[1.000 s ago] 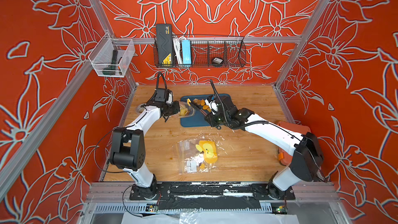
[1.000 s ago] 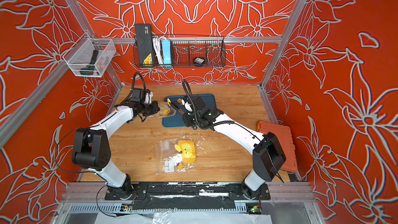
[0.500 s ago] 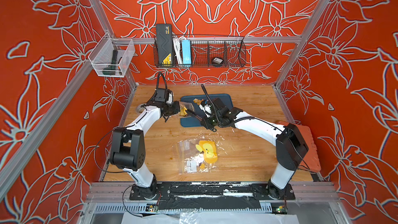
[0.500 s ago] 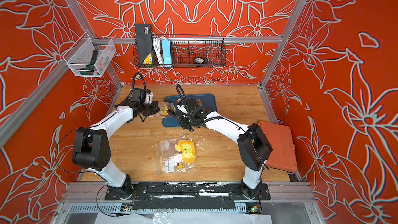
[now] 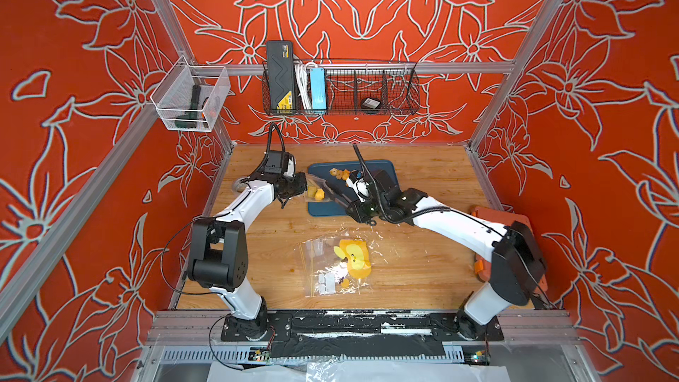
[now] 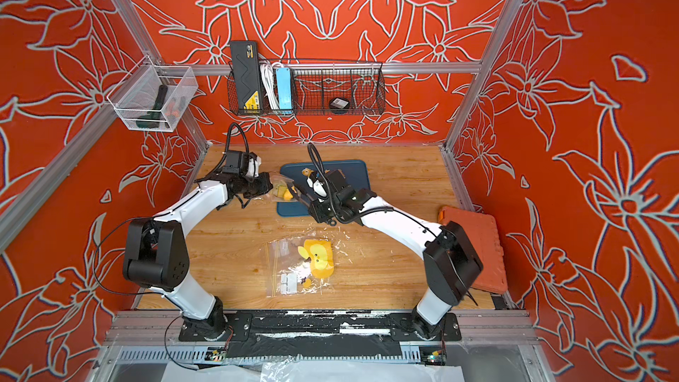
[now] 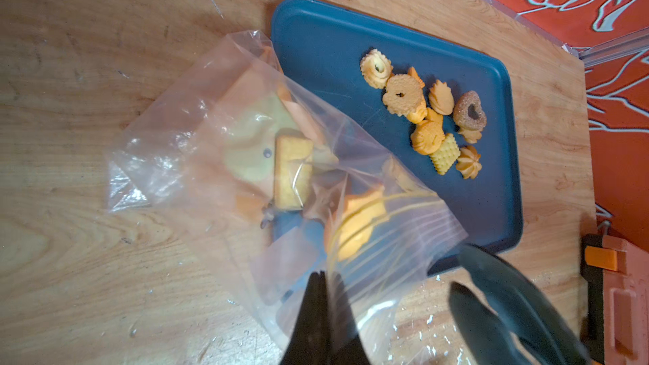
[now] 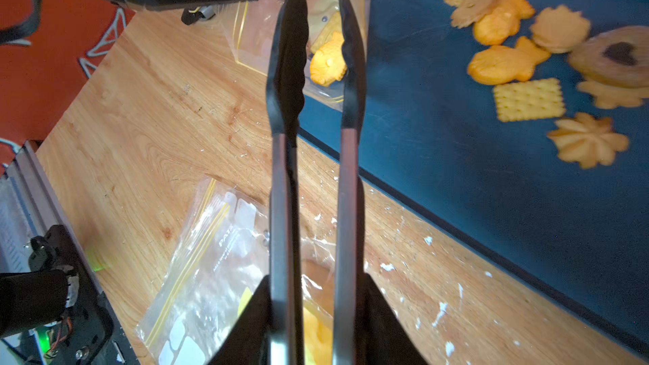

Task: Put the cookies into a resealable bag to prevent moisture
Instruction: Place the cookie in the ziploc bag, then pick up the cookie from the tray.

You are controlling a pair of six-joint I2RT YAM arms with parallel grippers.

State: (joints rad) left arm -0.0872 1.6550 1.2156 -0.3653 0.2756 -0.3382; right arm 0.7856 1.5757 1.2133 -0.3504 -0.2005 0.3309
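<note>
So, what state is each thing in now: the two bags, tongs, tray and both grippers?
Tray: most cookies on it.
Held bag: mouth open, some cookies inside.
Tongs: open, empty.
Spare bag: lying flat.
Left gripper: shut on held bag.
Right gripper: shut on tongs.

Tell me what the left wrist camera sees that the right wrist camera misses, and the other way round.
Only the left wrist view: the held bag's whole outline and an orange case.

Only the right wrist view: the right gripper holding the tongs along their full length, and a second bag lying flat on the table.

Both: the blue tray, the loose cookies on it, the tongs' tips, and a fish cookie inside the held bag.
</note>
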